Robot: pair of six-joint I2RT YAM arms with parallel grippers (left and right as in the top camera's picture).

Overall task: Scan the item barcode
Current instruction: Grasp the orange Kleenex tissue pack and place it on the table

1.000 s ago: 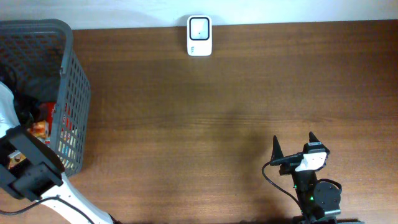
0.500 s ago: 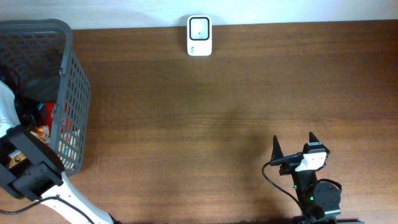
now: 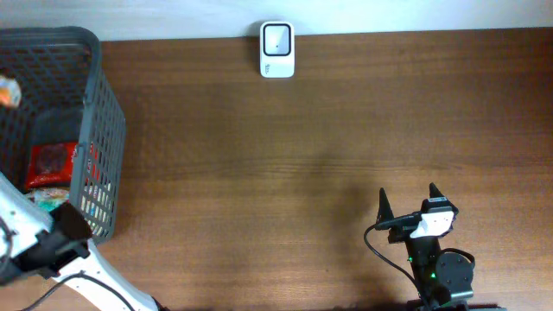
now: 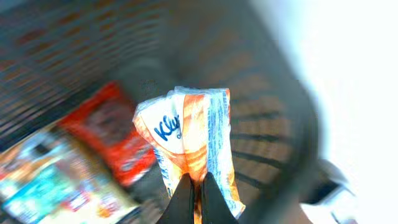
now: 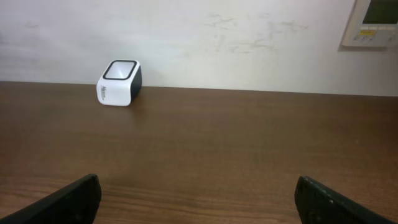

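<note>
You had the wide brown surface (image 3: 302,173) bare across its middle, with the grey mesh basket (image 3: 104,130) at its left end and the right arm parked at the near right. The right end effector (image 3: 407,192) stood with its fingers spread wide and held nothing, so I judged it could stay out of the way. The white scanner (image 3: 276,50) sat at the far edge against the wall, well apart from the basket, its window facing up. In the left wrist view the left end effector (image 4: 195,183) was pinched together on the lower edge of an orange and white packet (image 4: 189,124) with blue lettering. It held the packet above the basket's inside, where a red pack (image 4: 112,134) and a teal pack (image 4: 56,186) lay below. So the task's thing was in your grip over the basket, not yet near the scanner. The step in hand looked like the lift-out, and the view was blurred, which suggested fast motion. To do it well, you would bring the packet straight up past the rim before turning toward the scanner. The packet was soft and caught by one thin edge only, so it would likely flap or slip if swung hard. No barcode showed on the face you could see, so you would probably need to roll the wrist and offer the other face to the window
</note>
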